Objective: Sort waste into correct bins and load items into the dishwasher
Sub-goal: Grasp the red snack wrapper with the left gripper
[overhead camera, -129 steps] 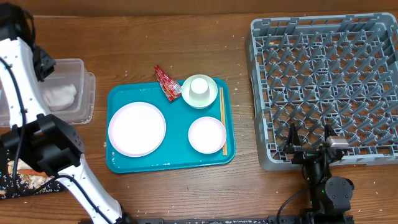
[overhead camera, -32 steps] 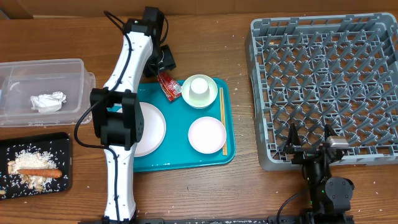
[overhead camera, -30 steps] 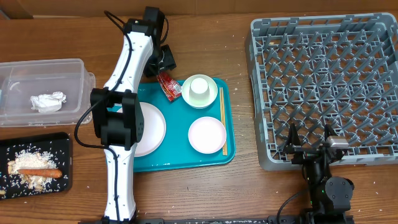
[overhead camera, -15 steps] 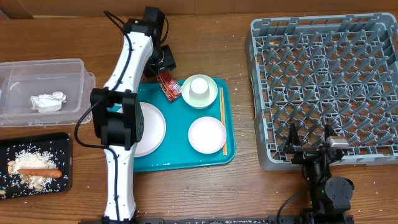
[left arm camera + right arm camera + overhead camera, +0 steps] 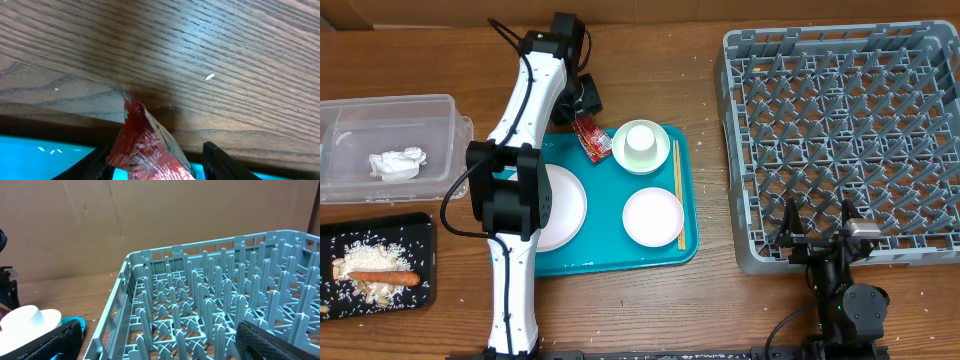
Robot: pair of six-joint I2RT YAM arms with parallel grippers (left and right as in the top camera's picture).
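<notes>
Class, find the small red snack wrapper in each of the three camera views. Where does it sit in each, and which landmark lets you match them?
Overhead: the red snack wrapper lies left of centre, across the teal tray's top edge, beside the white cup.
Left wrist: bottom centre, overlapping the tray's edge.
Right wrist: not clearly in it.
Shared landmark: the teal tray, a sliver at lower left in the right wrist view.

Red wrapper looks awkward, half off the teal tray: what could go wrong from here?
The wrapper lies across the rim of the teal tray, so the open fingers of the left gripper may catch the rim or pinch only a corner. The bowl holding the cup sits close beside it and could get nudged.
</notes>
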